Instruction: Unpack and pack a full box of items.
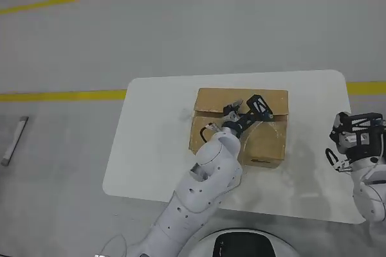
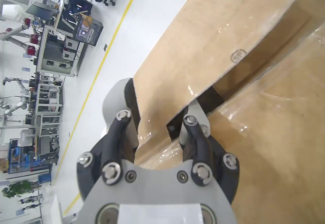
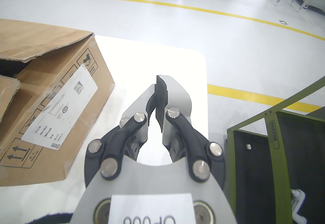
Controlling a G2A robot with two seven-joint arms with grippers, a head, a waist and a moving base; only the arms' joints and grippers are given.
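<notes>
On the white table (image 1: 148,148) the cardboard box (image 1: 212,106) sits near the middle. Our left gripper (image 2: 161,100) is at the box's top, jaws apart, with the corner of a raised flap (image 2: 215,31) between them, and we cannot tell whether they pinch it. Well right of the box, our right gripper (image 3: 158,98) hangs by the table's edge, pads together, holding nothing. We judge the task barely begun: flaps part-open, unpacking and repacking all ahead
</notes>
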